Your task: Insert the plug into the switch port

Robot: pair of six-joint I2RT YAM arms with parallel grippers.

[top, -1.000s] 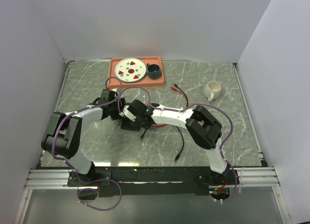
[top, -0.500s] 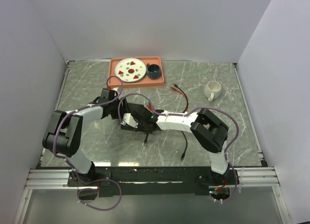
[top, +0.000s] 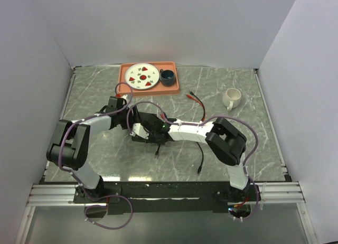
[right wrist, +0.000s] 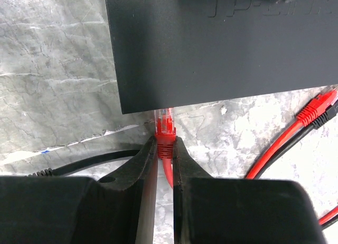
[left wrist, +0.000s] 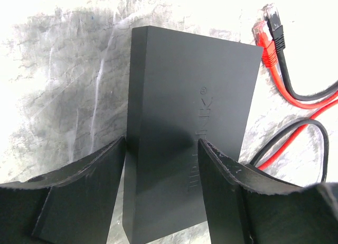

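The flat matte-black switch box (right wrist: 222, 43) is lying mid-surface, and the red plug with its clear tip (right wrist: 165, 127) is now nosing right up against the box's near edge. That's the change: over the last second the right hand has been turning a little and shifting slightly, lining the plug up with that edge. The right fingers (right wrist: 142, 165) are clamping together on the plug's red boot. Whether the tip is actually entering a port is hidden under the edge. The left fingers (left wrist: 90, 186) are standing apart, straddling the box's other end; I can't tell if they're pressing it. One straight push looks like what's remaining. Loose red and black cables (right wrist: 311, 112) are trailing across the grey marbled surface (top: 95, 91).
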